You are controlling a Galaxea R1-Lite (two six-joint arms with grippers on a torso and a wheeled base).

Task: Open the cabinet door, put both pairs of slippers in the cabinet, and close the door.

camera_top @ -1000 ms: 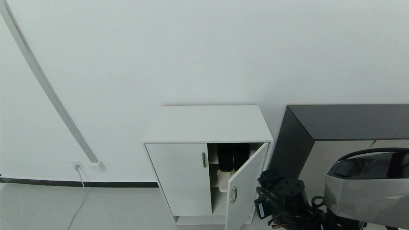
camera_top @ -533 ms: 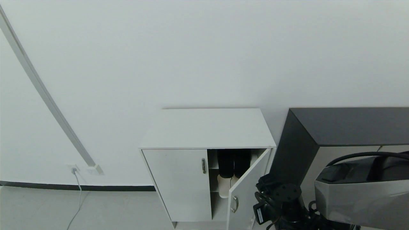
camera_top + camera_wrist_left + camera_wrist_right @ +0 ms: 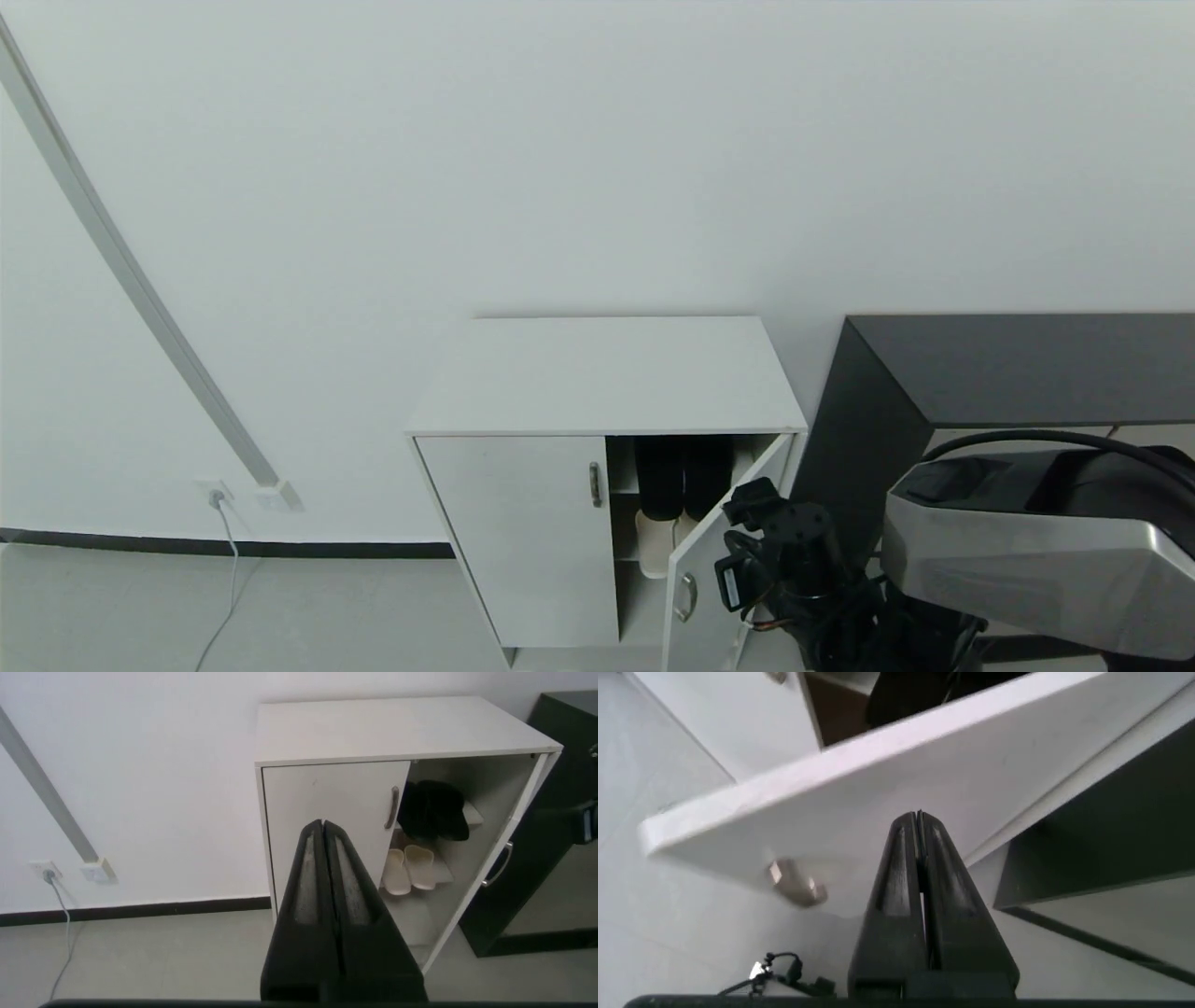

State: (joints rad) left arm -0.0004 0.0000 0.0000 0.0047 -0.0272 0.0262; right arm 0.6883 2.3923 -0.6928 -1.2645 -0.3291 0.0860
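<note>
Jaws closed, empty, on left gripper (image 3: pixel 322 824) and right gripper (image 3: pixel 920 818); slippers (image 3: pixel 669 478) partly hidden behind half-open door (image 3: pixel 707 553).

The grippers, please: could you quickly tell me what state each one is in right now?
Left gripper: shut, holding nothing.
Right gripper: shut, holding nothing, tips near the open cabinet door.

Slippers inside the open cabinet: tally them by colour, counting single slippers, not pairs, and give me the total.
Black slippers: 2
Cream slippers: 2
Total: 4
</note>
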